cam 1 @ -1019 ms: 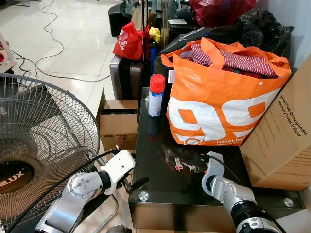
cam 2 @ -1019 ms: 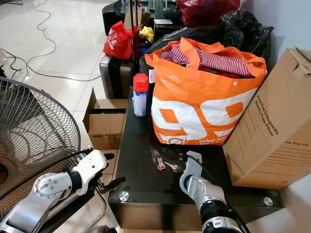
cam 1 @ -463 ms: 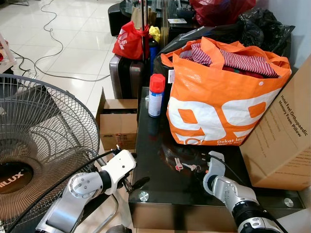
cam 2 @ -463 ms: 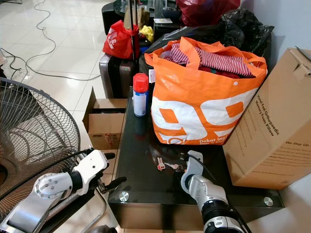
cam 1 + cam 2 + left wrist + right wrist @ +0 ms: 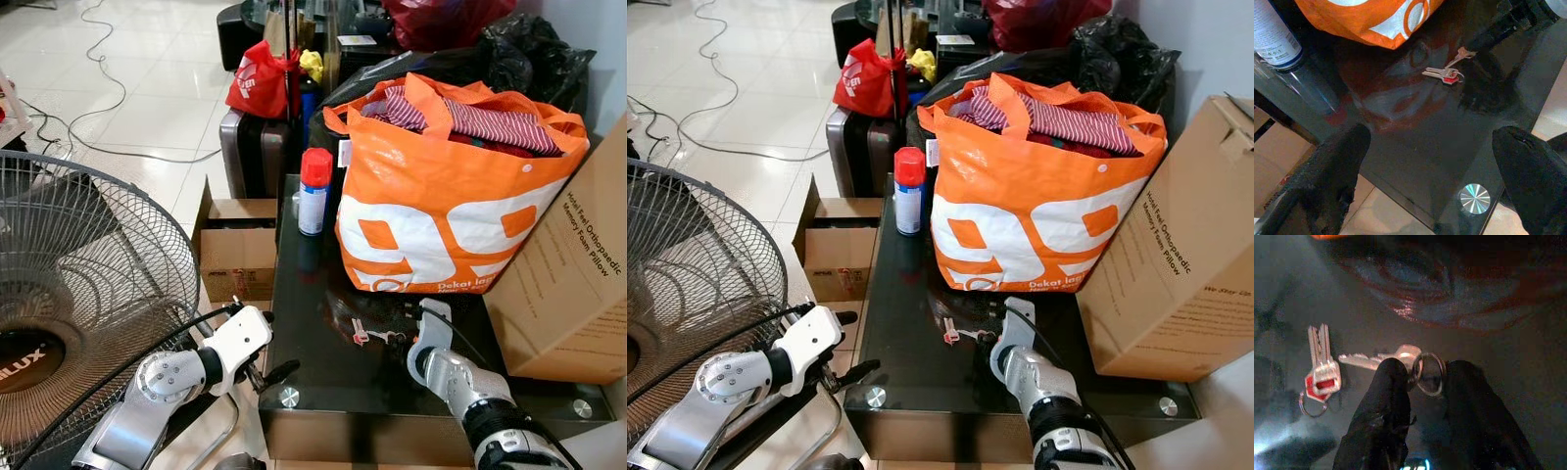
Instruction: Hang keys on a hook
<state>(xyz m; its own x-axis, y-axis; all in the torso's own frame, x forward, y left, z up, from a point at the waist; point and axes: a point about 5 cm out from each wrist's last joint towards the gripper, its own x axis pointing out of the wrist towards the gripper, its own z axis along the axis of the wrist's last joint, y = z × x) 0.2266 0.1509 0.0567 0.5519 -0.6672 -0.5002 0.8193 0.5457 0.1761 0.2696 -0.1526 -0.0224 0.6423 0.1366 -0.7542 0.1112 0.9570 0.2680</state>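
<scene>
We see a black glass table (image 5: 323,382) on a pale tiled floor (image 5: 147,108); on it stand one orange bag (image 5: 441,206), one spray can (image 5: 313,192) and one cardboard box (image 5: 573,284); the keys (image 5: 1327,372) lie flat before the bag; our right gripper (image 5: 1425,377) sits on the glass, fingers apart around their ring; our left gripper (image 5: 1425,156) hovers spread wide at the table's edge, by one fan (image 5: 78,294)
</scene>
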